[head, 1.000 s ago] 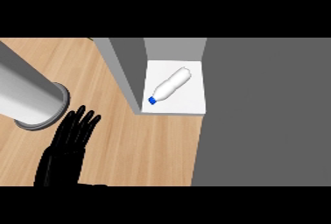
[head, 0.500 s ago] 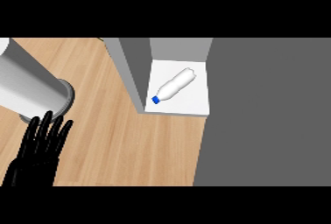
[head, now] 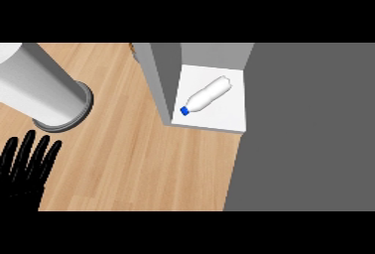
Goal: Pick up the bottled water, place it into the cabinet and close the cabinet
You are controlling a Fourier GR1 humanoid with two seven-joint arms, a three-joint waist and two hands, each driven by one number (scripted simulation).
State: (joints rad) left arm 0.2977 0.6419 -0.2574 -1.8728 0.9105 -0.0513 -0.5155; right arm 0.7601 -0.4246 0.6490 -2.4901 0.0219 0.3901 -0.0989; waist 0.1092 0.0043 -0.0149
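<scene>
Left robot hand (head: 26, 168) lower, further left.

Bare counter (head: 147, 163) left of cabinet (head: 158, 74)

The bottle (head: 207, 95) lies on its side in the cabinet (head: 159, 74), cap toward the near left. The cabinet sits at the counter's (head: 147, 163) far right. A white cylinder stands at the counter's far left, well apart from the cabinet, and the left hand (head: 26, 163) rests at the near left edge, fingers up, just near of the cylinder's base.
</scene>
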